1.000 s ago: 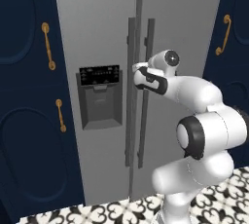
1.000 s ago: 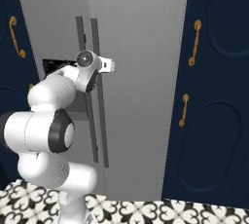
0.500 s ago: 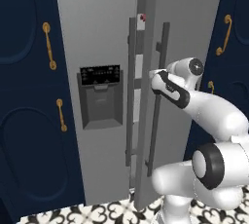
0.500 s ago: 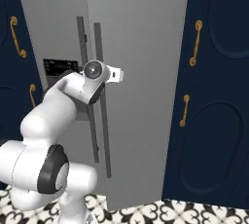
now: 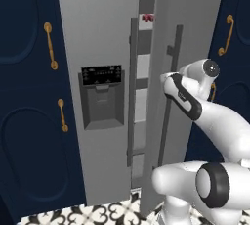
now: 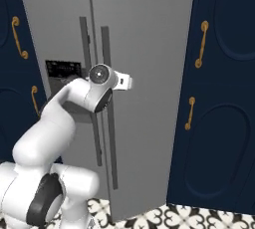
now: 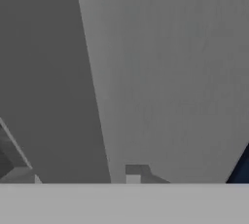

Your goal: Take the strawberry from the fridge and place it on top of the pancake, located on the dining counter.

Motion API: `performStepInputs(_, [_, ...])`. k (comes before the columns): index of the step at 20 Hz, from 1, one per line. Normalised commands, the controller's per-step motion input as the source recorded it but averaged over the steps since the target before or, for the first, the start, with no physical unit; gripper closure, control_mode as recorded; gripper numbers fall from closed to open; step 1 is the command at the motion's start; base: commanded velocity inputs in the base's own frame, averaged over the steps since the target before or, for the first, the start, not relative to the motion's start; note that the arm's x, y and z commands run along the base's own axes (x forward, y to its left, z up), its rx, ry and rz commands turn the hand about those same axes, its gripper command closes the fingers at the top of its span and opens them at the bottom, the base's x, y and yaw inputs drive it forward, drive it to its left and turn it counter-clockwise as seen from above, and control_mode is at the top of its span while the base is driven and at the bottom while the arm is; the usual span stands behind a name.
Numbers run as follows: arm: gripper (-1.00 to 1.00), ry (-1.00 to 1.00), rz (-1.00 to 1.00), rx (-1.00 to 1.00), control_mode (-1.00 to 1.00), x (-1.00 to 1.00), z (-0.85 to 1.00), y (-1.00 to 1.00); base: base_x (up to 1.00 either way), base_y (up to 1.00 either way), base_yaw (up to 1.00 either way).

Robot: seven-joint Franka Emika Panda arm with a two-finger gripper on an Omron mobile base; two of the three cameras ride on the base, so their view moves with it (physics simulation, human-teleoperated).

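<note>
The gripper [image 5: 168,79] sits at the right door's handle [image 5: 168,106]; whether its jaws clamp the bar I cannot tell. That door [image 5: 195,33] stands ajar, blocking most of the fridge [image 5: 97,33] interior. Through the gap, a red strawberry [image 5: 147,17] rests high inside, too small to judge orientation. Navy cabinets [image 5: 24,121] flank both sides.

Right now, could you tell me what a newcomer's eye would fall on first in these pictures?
First, the tall grey fridge, its right door swung ajar so a narrow gap shows shelves inside. Next, a small red spot, probably the strawberry, high in that gap. Then the white arm reaching in from the lower right to the right door's handle, with navy cabinets on both sides.
</note>
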Motion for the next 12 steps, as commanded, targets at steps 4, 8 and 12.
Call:
performStepInputs(4, [1.0,0.02,-0.07,0.0,-1.0,-0.31,0.0,-0.71,0.0,0.0,0.0])
performStepInputs(8, [-1.0,0.0,-0.04,0.0,-1.0,-0.28,0.0,-0.26,0.0,0.0,0.0])
performStepInputs(12, [-1.0,-0.02,-0.01,-0.01,-1.0,-0.61,0.03,-0.11,0.0,0.0,0.0])
